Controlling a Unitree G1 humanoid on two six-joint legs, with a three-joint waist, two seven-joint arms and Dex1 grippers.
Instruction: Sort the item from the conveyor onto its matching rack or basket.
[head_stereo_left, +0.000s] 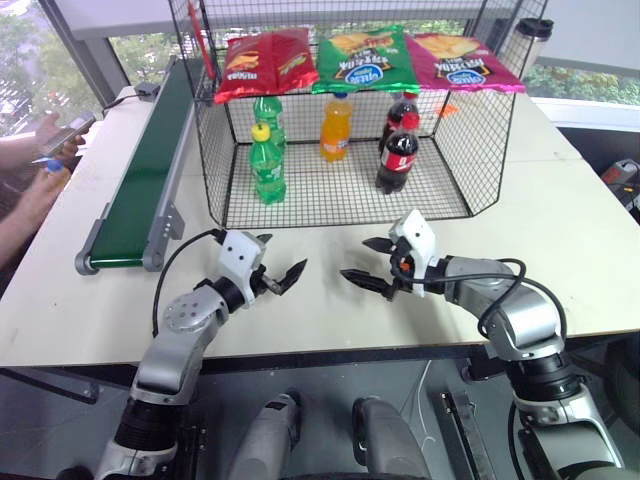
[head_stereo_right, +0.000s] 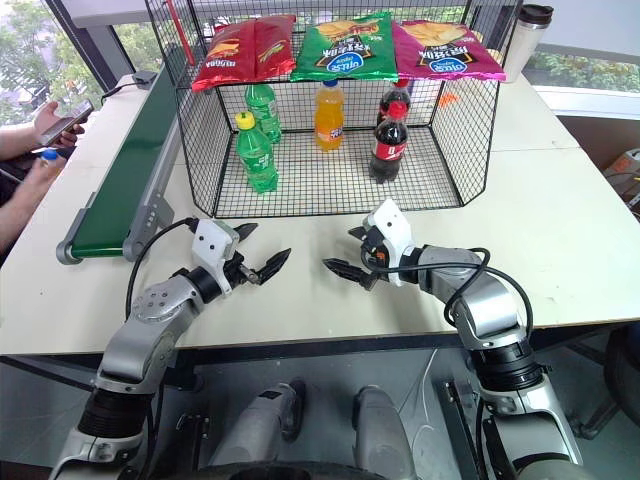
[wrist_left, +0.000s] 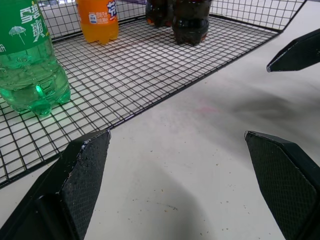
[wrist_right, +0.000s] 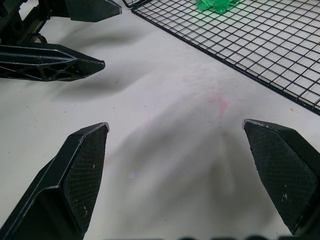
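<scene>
An orange soda bottle (head_stereo_left: 336, 128) with a blue cap stands upright in the middle of the black wire basket (head_stereo_left: 455, 150), towards its back. The dark green conveyor (head_stereo_left: 140, 175) runs along the table's left side. Both grippers hover over bare table in front of the basket, tips facing each other. My left gripper (head_stereo_left: 283, 255) is open with nothing between its fingers (wrist_left: 85, 175). A short gap to its right, my right gripper (head_stereo_left: 357, 258) is also open and holds nothing between its fingers (wrist_right: 80, 170).
Two green bottles (head_stereo_left: 267, 165) stand at the basket's left and two cola bottles (head_stereo_left: 398, 150) at its right. Three chip bags (head_stereo_left: 362, 58) lie on the sloped top shelf. A person's hands (head_stereo_left: 45, 135) with a phone are at the far left. A tumbler (head_stereo_left: 533, 40) stands back right.
</scene>
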